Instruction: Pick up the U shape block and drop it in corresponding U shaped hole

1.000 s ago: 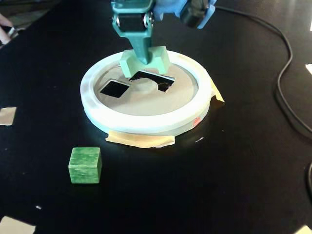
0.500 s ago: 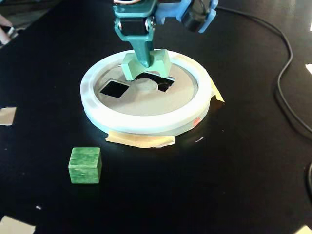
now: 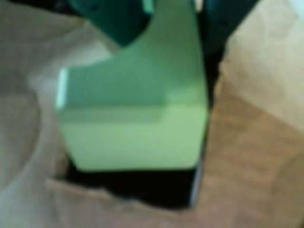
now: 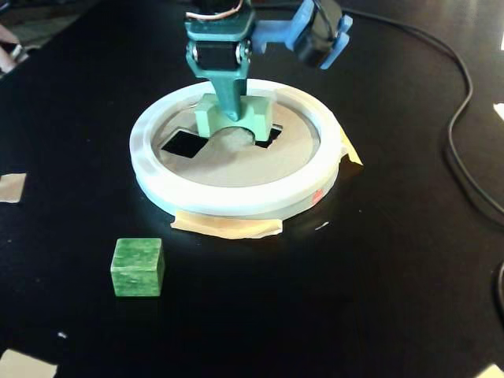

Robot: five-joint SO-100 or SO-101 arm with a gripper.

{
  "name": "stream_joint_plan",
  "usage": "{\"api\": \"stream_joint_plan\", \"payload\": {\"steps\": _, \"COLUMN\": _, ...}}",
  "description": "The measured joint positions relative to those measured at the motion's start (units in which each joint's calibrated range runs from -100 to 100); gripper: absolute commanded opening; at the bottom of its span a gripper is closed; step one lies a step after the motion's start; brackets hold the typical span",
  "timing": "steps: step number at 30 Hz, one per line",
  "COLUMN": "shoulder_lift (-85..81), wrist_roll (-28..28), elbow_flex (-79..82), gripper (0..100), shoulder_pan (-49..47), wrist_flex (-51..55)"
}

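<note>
On the black table [image 4: 394, 276], the pincer [image 4: 232, 110] grips the U shape block [image 4: 234, 118].

Fixed view: dark marbled green cube [image 4: 138, 267] upright on black table [image 4: 378, 276], front-left, well apart from everything. Black cable [image 4: 461, 134] curves down right side. Tan tape scraps: left edge [image 4: 11, 187], bottom-left corner [image 4: 24, 366]. Small square cutout [image 4: 183, 142] w/ dark interior.

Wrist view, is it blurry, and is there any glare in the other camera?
The wrist view is soft throughout: the pale green block fills the frame out of focus, with the dark hole below it. The fixed view is sharper, but the board's white rim looks washed out against the black table.
</note>
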Motion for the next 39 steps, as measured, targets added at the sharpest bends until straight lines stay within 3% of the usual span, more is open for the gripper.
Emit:
{"api": "stream_joint_plan", "payload": {"steps": 3, "shoulder_lift": 0.00, "wrist_roll": 0.00, "elbow_flex": 0.00, "gripper": 23, "shoulder_pan": -0.10, "wrist_flex": -3.01}}
{"api": "stream_joint_plan", "payload": {"steps": 4, "shoulder_lift": 0.00, "wrist_roll": 0.00, "elbow_flex": 0.00, "gripper": 35, "shoulder_pan": -0.10, "wrist_flex": -4.07}}
{"api": "stream_joint_plan", "payload": {"steps": 6, "shoulder_lift": 0.00, "wrist_roll": 0.00, "elbow_flex": 0.00, "gripper": 48, "shoulder_pan": -0.20, "wrist_flex": -6.79}}
{"api": "stream_joint_plan", "payload": {"steps": 9, "shoulder_lift": 0.00, "wrist_roll": 0.00, "elbow_flex": 0.00, "gripper": 55, "shoulder_pan": -0.20, "wrist_flex": -8.15}}
{"api": "stream_joint_plan", "payload": {"steps": 18, "shoulder_lift": 0.00, "wrist_roll": 0.00, "elbow_flex": 0.00, "gripper": 54, "shoulder_pan": -0.20, "wrist_flex": -8.54}}
{"api": "stream_joint_plan", "payload": {"steps": 25, "shoulder_lift": 0.00, "wrist_roll": 0.00, "elbow_flex": 0.00, "gripper": 23, "shoulder_pan": -0.20, "wrist_flex": -8.54}}
{"api": "stream_joint_plan", "payload": {"steps": 29, "shoulder_lift": 0.00, "wrist_roll": 0.00, "elbow_flex": 0.00, "gripper": 14, "shoulder_pan": -0.20, "wrist_flex": -8.54}}
{"api": "stream_joint_plan", "payload": {"steps": 39, "shoulder_lift": 0.00, "wrist_roll": 0.00, "elbow_flex": 0.00, "gripper": 12, "shoulder_pan": -0.10, "wrist_flex": -5.04}}
